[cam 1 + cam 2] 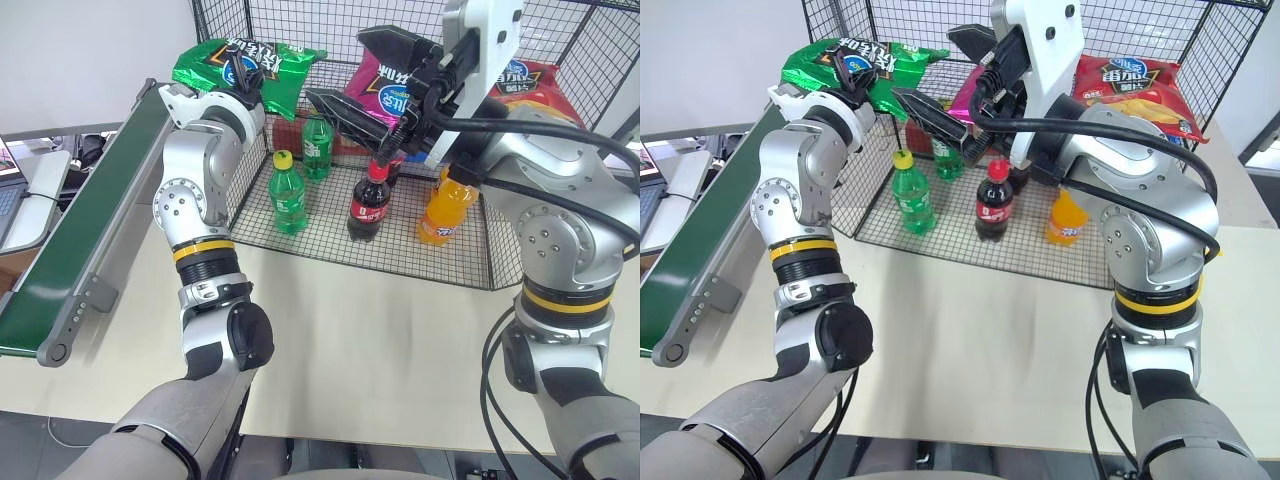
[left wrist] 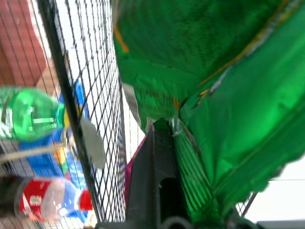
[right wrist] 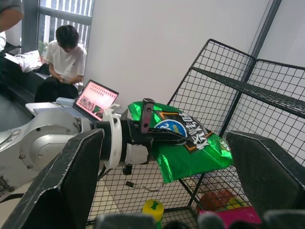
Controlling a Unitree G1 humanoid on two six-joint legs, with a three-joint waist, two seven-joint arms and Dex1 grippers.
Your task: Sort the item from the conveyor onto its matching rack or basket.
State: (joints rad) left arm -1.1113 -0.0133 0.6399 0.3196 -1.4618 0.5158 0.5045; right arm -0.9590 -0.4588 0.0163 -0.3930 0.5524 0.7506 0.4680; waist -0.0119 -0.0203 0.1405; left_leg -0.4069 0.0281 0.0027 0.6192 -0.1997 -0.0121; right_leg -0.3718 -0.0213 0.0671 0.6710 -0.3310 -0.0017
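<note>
Bottles stand on the rack (image 1: pixel 560 60) floor: two green bottles (image 1: pixel 287 193), a cola bottle (image 1: pixel 369 203) and an orange bottle (image 1: pixel 444 207). Farther back in the rack lie a magenta bag (image 1: pixel 385 88) and, to the right, a red bag (image 1: pixel 540 85). The conveyor (image 1: pixel 90 225) runs along the left, beside the rack. In the right wrist view a person (image 3: pixel 64 57) sits by a laptop (image 3: pixel 96 99). The left gripper (image 1: pixel 243 77) is clamped on the green bag (image 1: pixel 245 62), which sticks up and forward from its fingers at the rack's left front corner, above the bottles. The right gripper (image 1: pixel 360 75) hangs wide and empty just right of the bag, in front of the magenta bag.
</note>
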